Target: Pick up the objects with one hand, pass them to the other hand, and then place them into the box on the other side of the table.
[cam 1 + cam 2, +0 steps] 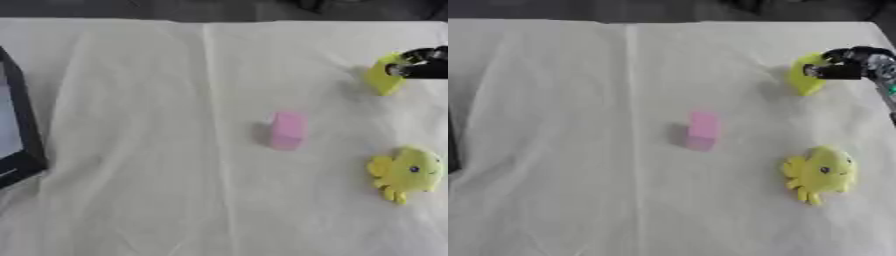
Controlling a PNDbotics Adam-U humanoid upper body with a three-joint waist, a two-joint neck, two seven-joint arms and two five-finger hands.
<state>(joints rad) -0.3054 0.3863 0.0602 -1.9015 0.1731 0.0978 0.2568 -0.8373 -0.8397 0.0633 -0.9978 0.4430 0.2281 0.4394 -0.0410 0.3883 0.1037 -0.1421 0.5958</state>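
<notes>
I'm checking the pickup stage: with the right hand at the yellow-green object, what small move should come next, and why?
Probably close the fingers on it. The right hand appears open at the yellow-green object, which seems still on the cloth. The left hand is out of view, so a handover isn't ready.

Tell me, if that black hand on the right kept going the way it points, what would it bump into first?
The right hand points toward the view's left and is already at the yellow-green object, fingers apparently open. Beyond lies bare white cloth, though depth is unclear.
</notes>
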